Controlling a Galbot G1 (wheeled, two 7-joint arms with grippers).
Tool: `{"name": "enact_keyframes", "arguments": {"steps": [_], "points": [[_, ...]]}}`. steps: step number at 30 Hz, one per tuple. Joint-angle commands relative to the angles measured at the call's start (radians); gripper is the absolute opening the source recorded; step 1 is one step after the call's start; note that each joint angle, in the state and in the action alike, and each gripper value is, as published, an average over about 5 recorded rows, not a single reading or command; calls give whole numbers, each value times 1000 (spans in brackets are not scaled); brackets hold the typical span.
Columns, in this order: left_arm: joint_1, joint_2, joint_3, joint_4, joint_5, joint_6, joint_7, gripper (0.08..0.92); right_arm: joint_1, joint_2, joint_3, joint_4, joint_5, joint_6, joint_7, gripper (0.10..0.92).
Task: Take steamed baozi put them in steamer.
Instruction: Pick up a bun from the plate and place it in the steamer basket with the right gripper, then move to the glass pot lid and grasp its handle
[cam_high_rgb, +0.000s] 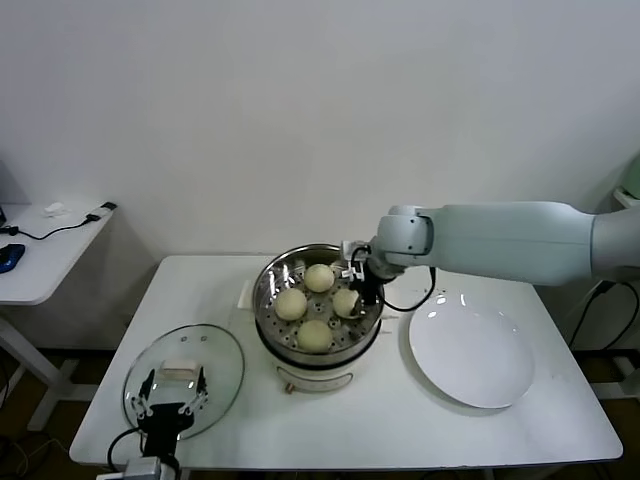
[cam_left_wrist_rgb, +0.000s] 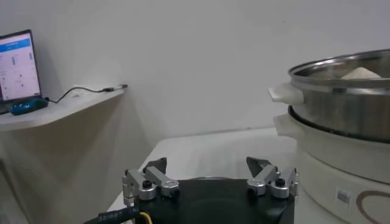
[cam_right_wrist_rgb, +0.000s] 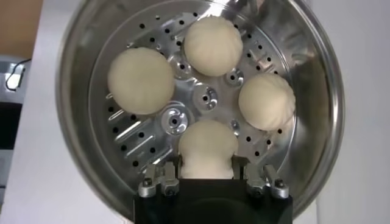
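Observation:
The steamer (cam_high_rgb: 266, 290) stands mid-table, a shiny steel pot on a white base. Four cream-white baozi lie on its perforated tray (cam_right_wrist_rgb: 173, 122): one far (cam_high_rgb: 319, 277), one left (cam_high_rgb: 291, 303), one near (cam_high_rgb: 314, 335) and one right (cam_high_rgb: 345, 301). My right gripper (cam_high_rgb: 358, 285) reaches into the pot from the right and is shut on the right baozi (cam_right_wrist_rgb: 208, 148), its fingers pressing both sides; the bun rests on the tray. My left gripper (cam_high_rgb: 170, 400) is parked open and empty over the glass lid (cam_high_rgb: 185, 375) at the front left. The steamer's side (cam_left_wrist_rgb: 341, 103) shows in the left wrist view.
A flat white plate (cam_high_rgb: 470, 355) lies bare to the right of the steamer. The round glass lid lies at the table's front left. A side desk (cam_high_rgb: 40, 250) with cables and a laptop (cam_left_wrist_rgb: 15, 67) stands to the left.

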Motion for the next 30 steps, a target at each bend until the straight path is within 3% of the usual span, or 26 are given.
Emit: {"name": "enact_keyframes", "arguments": {"steps": [1,13,17,21,27,30], "points": [[-4,0,0,3,0,3,0,823,-51,22,26,-48,-28,22,-17,573],[-6,3,-11,-13,-15,22,-2,823,32,-138,235,-74,126,158,-120,814],[4,8,-14,-34,-55,44,-7,823,-98,-230,477,-121,166,199,93,822],[13,24,-18,-60,-97,66,-19,823,-305,-341,752,-133,41,290,317,823],[1,43,-48,-67,-47,74,0,823,-765,-534,1220,21,16,301,583,823],[-7,46,-55,-60,-38,67,-16,823,-1143,-588,1548,101,-66,355,614,823]]}}
